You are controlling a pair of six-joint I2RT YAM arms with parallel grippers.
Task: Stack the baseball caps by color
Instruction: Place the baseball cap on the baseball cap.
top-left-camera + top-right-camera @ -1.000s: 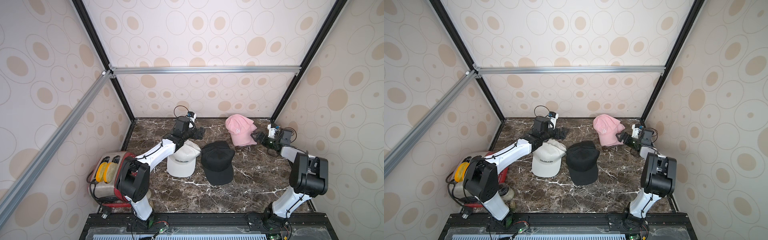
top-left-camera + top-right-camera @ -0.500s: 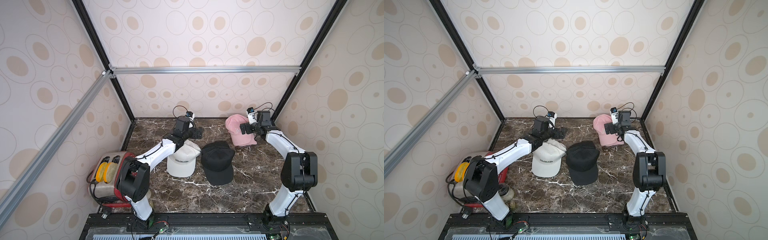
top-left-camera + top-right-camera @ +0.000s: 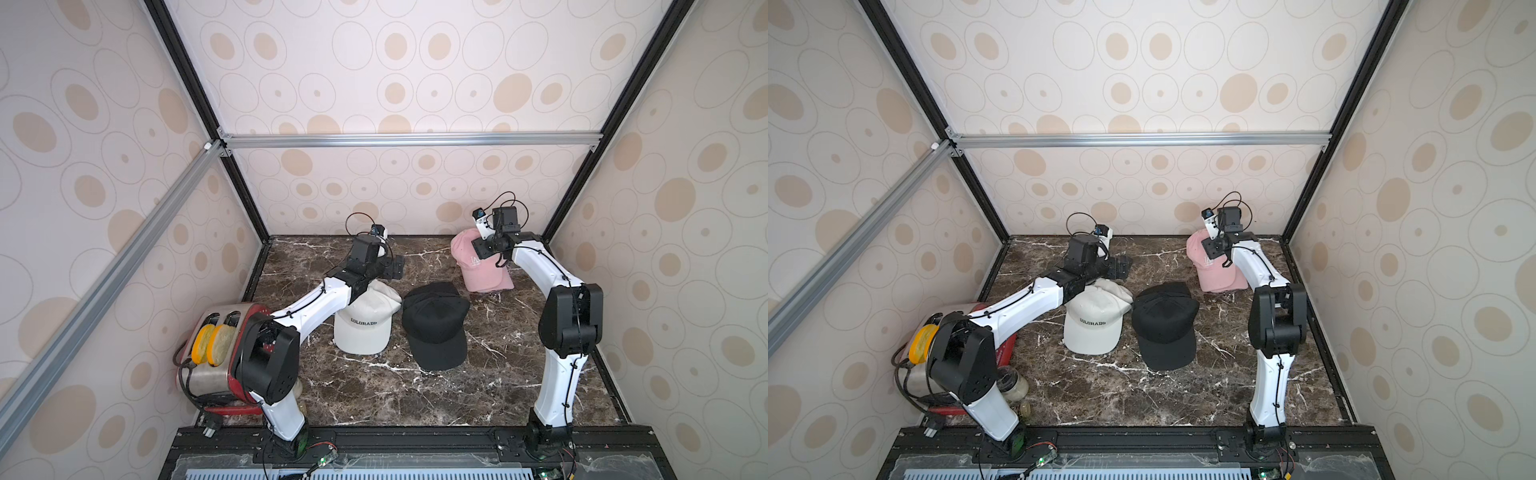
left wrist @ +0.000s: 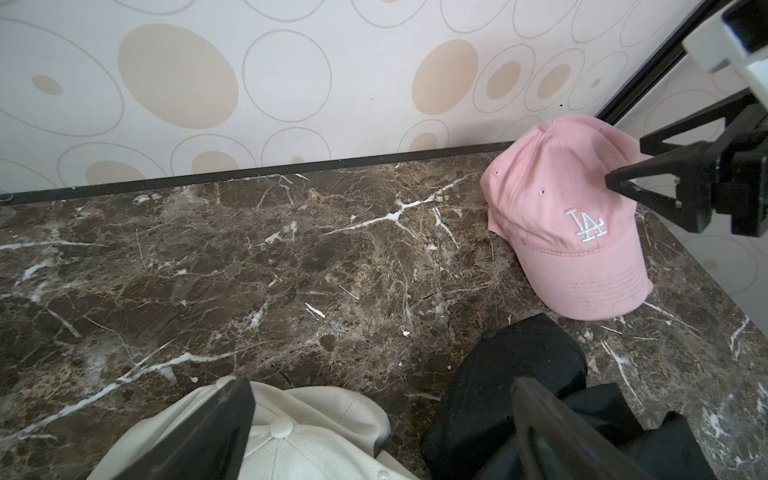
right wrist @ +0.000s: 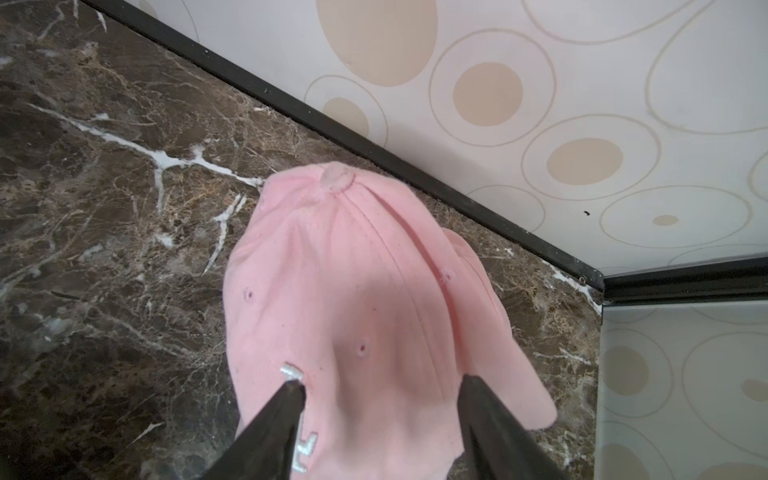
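We find the marble worktop [image 3: 374, 395] carrying three groups of caps. Our reference is the black cap [image 3: 436, 324], which lies mid-worktop with its brim toward the near edge. A toaster [image 3: 216, 353] stands well to the left of it, at the worktop's edge.

The white cap [image 3: 363, 328], lettered COLORADO, lies just beside the black cap on its left, with more white cloth showing behind it. The pink cap [image 3: 484, 274] sits beyond the black cap to the right, apart from it. A second pink layer shows beneath it in the right wrist view.

The left pincer [image 3: 392, 266] hovers released, jaws wide, just behind the black cap. The right pincer [image 5: 380, 384] is above the pink cap, jaws apart over its front and tips clear of the cloth. They do not grip it.
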